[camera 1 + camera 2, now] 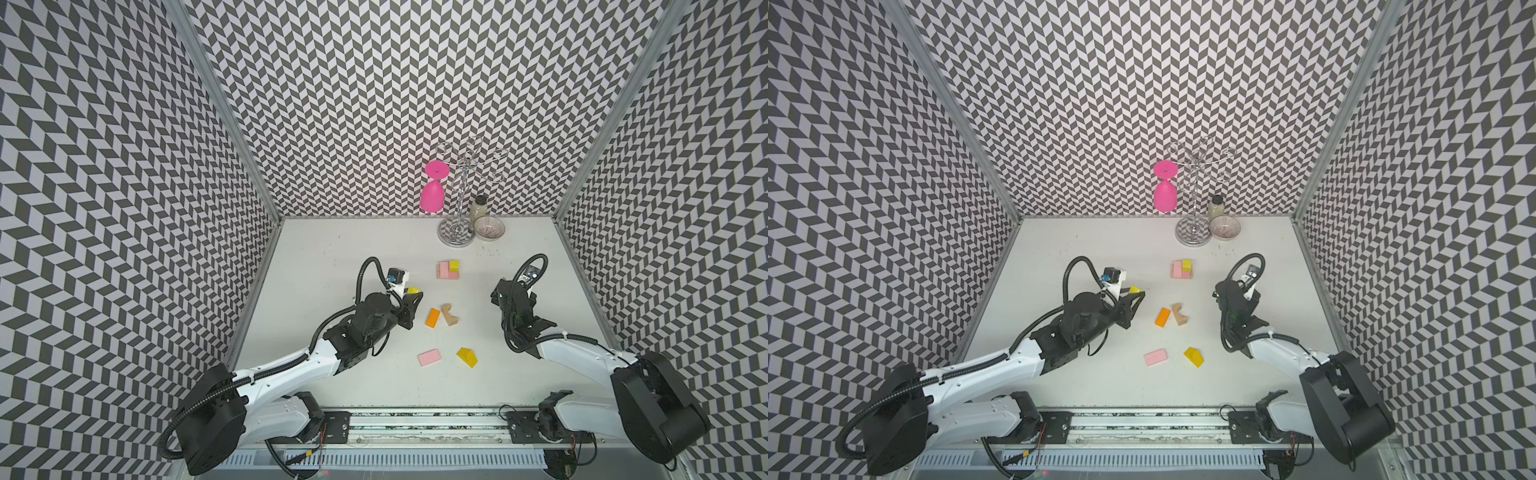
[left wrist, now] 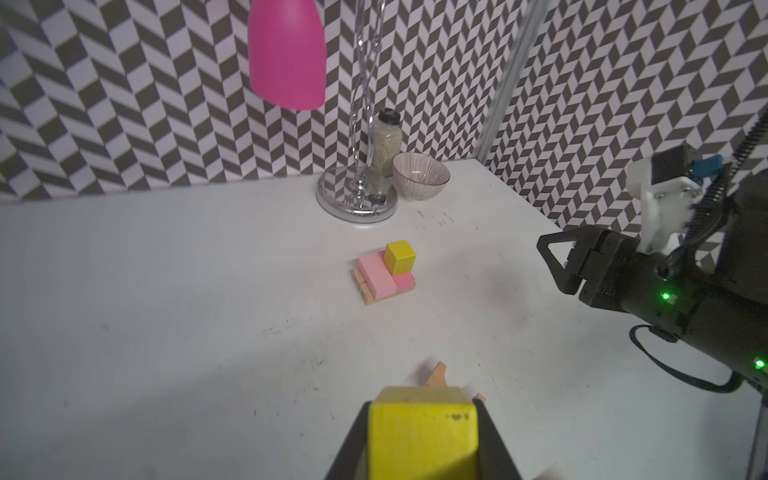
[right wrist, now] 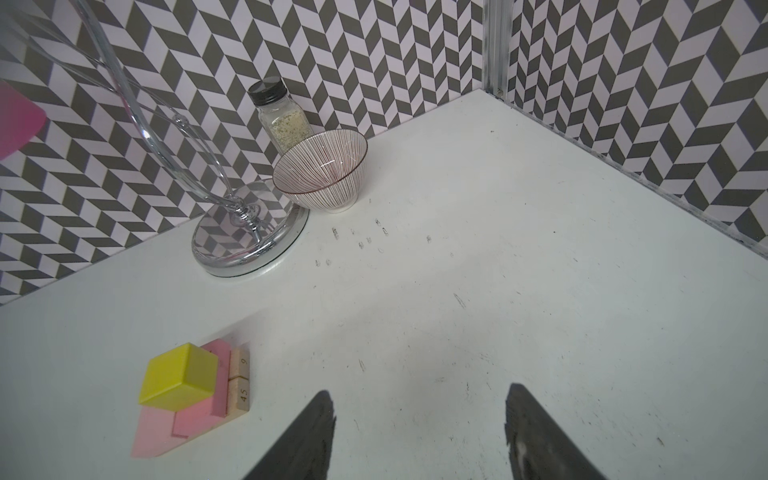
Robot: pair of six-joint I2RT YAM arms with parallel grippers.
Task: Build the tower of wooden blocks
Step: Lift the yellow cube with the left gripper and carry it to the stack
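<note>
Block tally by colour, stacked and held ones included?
Yellow: 3 (stacked cube, held cube in left gripper, roof piece)
Pink: 3 (two stacked pink bars, loose pink bar)
Tan: 3 (two base bars, arch)
Orange: 1 (orange bar)
Total: 10

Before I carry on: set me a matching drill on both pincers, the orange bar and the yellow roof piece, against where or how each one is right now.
Things
1. left pincer
2. right pincer
3. orange wooden bar
4. yellow roof-shaped wooden piece

States
A. lies loose, close beside the tan notched wooden arch
B. open, holding nothing
C. lies loose near the loose pale pink wooden bar
D. shut on a yellow wooden cube

Pairs: 1-D, 2-B, 3-A, 4-C
</note>
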